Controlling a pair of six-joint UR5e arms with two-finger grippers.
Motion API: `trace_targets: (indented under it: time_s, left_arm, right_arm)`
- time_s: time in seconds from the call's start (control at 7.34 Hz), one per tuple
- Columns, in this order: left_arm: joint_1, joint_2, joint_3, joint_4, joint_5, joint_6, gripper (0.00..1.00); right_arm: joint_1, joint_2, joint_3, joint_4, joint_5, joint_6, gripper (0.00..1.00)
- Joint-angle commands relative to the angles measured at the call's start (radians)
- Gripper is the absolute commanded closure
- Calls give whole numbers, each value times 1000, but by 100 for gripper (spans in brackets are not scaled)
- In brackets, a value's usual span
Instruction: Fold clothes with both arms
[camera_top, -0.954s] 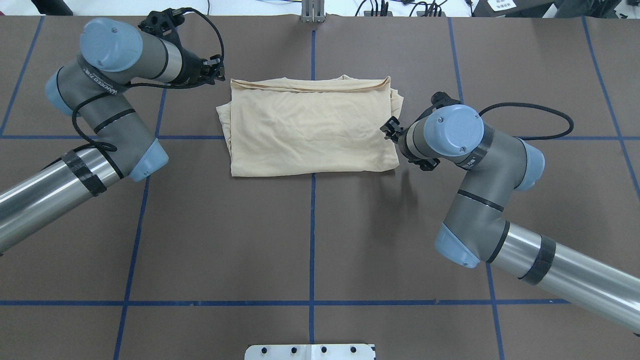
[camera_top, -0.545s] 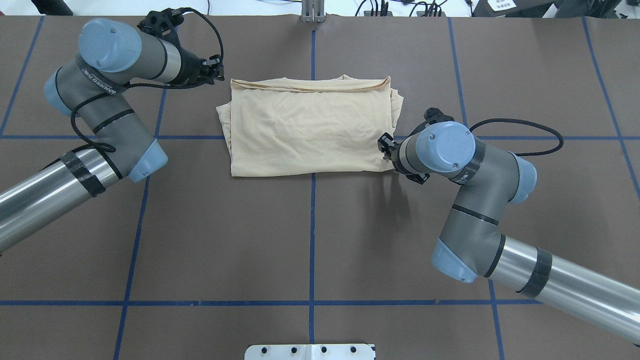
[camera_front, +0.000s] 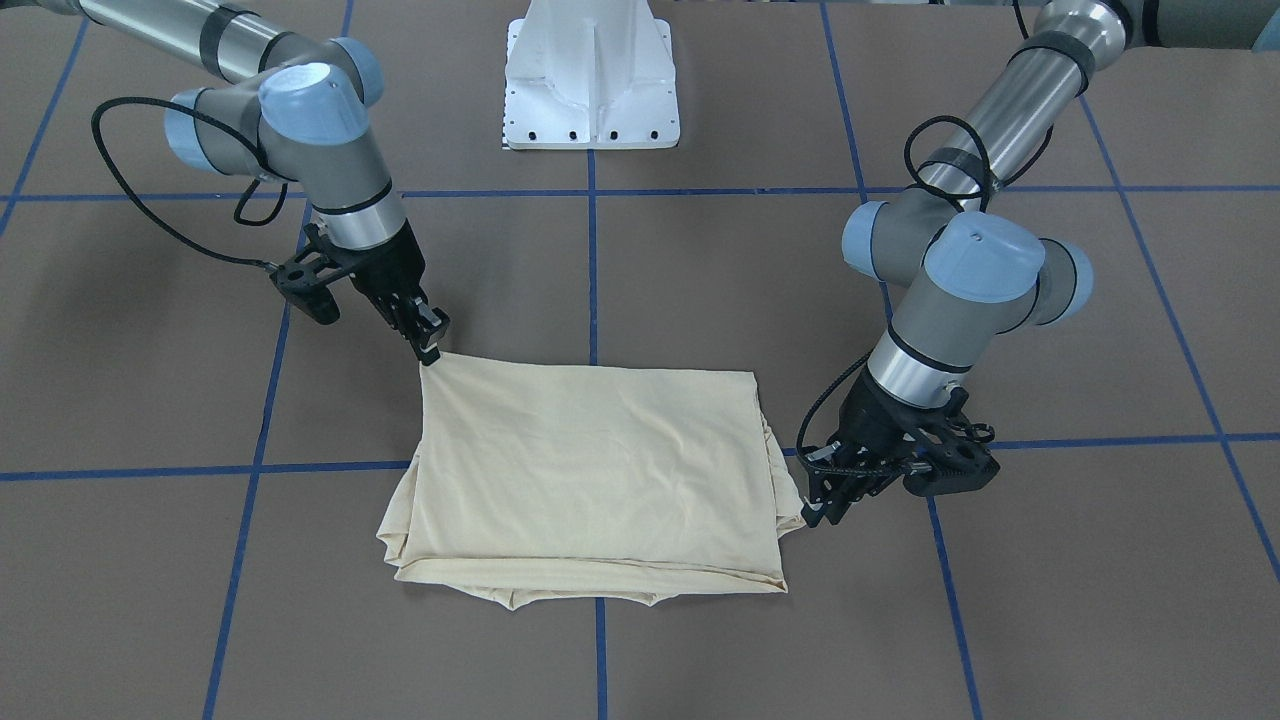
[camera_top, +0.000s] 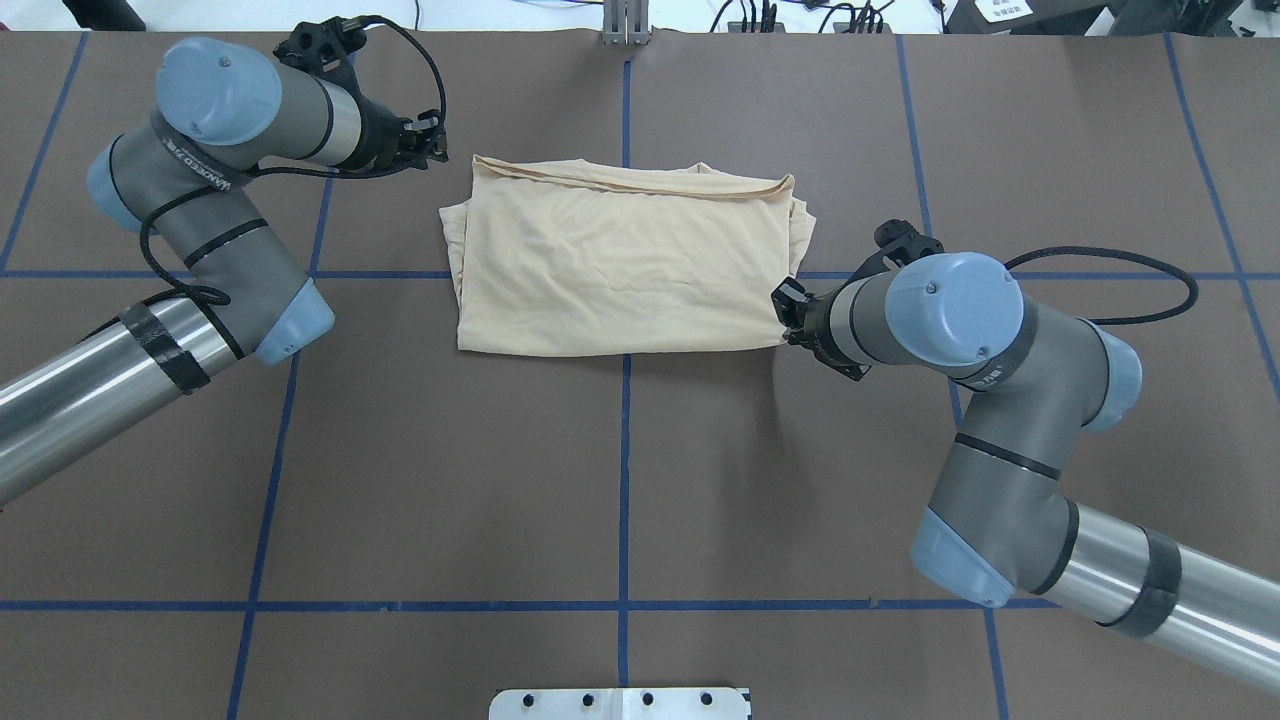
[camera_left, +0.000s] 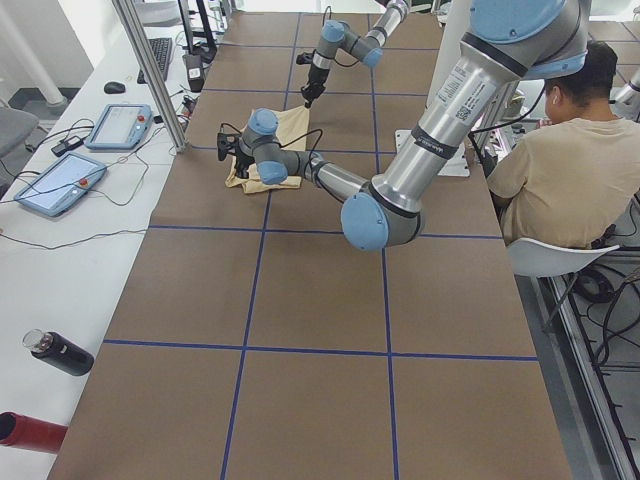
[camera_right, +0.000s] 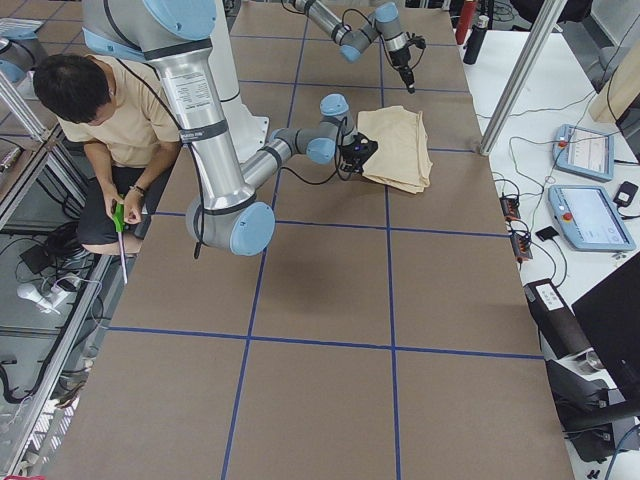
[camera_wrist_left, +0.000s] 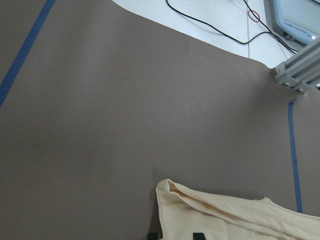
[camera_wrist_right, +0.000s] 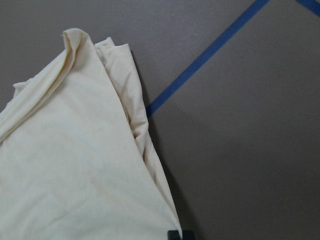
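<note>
Cream-yellow T-shirt (camera_top: 620, 265) on a brown table (camera_top: 450, 480) gridded in blue.

The T-shirt shows a plain, pale cream-yellow face, a shade darker in its creases and layered edges. The table is matt grey-brown, ruled into large squares by blue tape lines (camera_top: 624, 470). The left arm (camera_top: 230, 250) and right arm (camera_top: 1000, 470) have silver tubes, grey joints, light blue caps, black bands, black cables and black fingers (camera_front: 428, 330). A white pedestal base (camera_front: 592, 75) sits at the table's edge on the robot's side.
</note>
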Motion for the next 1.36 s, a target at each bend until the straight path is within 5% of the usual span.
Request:
trace_targets:
  time_s: [0.0, 0.27, 0.41, 0.68, 0.95, 1.23]
  left_arm:
    - [8, 2, -62, 5, -3, -18, 65]
    - [24, 14, -122, 8, -78, -122, 64]
    - [29, 14, -155, 9, -95, -168, 63]
    - [110, 25, -223, 77, -92, -242, 57]
    - [234, 117, -434, 257, -71, -339, 50]
    - [398, 184, -496, 416, 89, -362, 48]
  right_arm:
    - [-162, -134, 263, -130, -4, 126, 100]
    - [-415, -183, 407, -280, 0, 229, 91]
    - [-508, -224, 449, -323, -8, 234, 1]
    - [-558, -242, 454, -328, -48, 234, 0]
    - [-425, -239, 494, -328, -40, 231, 0]
    - [-252, -199, 431, -329, -46, 208, 0]
